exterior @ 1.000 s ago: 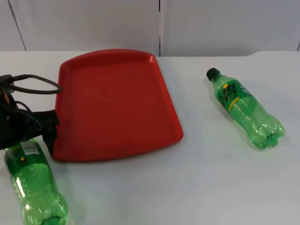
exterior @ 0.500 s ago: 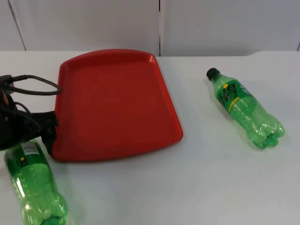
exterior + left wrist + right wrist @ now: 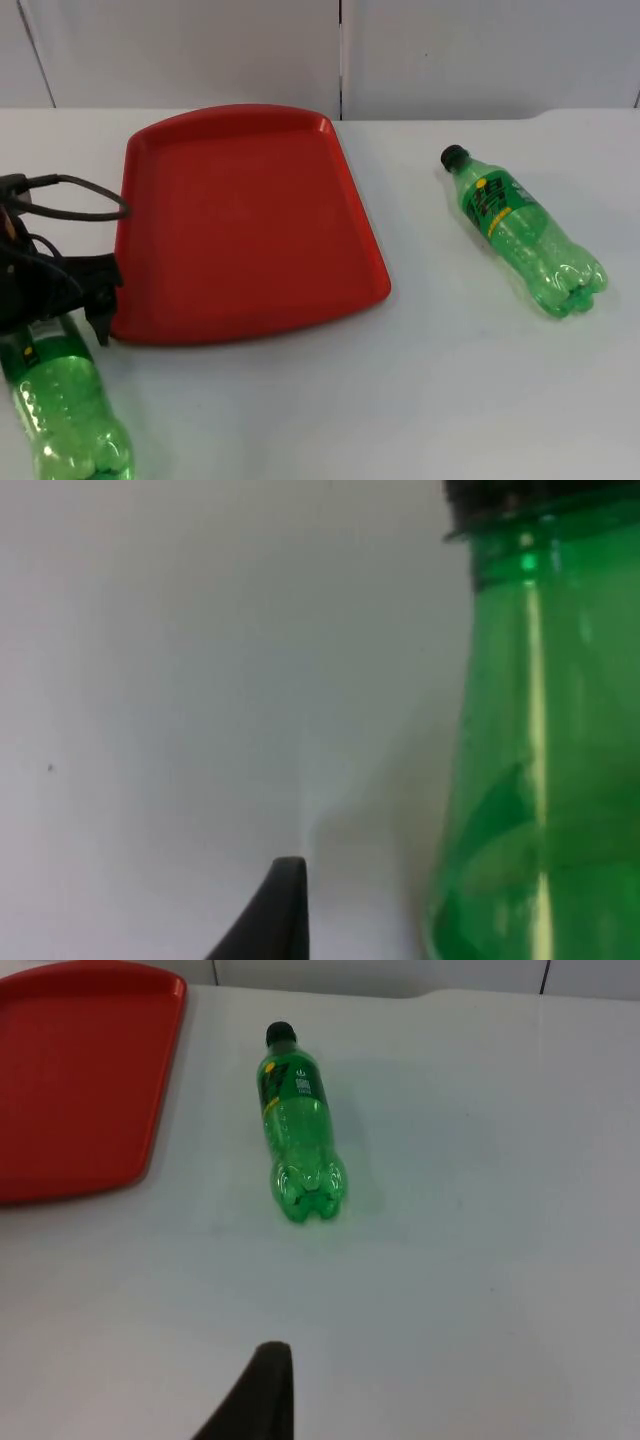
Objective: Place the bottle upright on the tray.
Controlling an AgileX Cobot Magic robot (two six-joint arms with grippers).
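**Left arm at the near bottle, tray waiting**

I have the left gripper (image 3: pixel 55 300) at the neck end of the green soda bottle (image 3: pixel 65 410), which lies on the white table (image 3: pixel 400 400) just beside the red tray's (image 3: pixel 240 220) near left corner; I cannot tell whether the jaws pinch it. In the left wrist view the bottle's shoulder sits beside one fingertip. The second green bottle (image 3: pixel 522 232) lies well apart to the right; the right arm waits away from it.

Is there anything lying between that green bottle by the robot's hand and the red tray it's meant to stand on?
Nothing visible. The left bottle lies beside the red tray, the tray's bare near corner facing it. The left gripper is over the bottle's neck.
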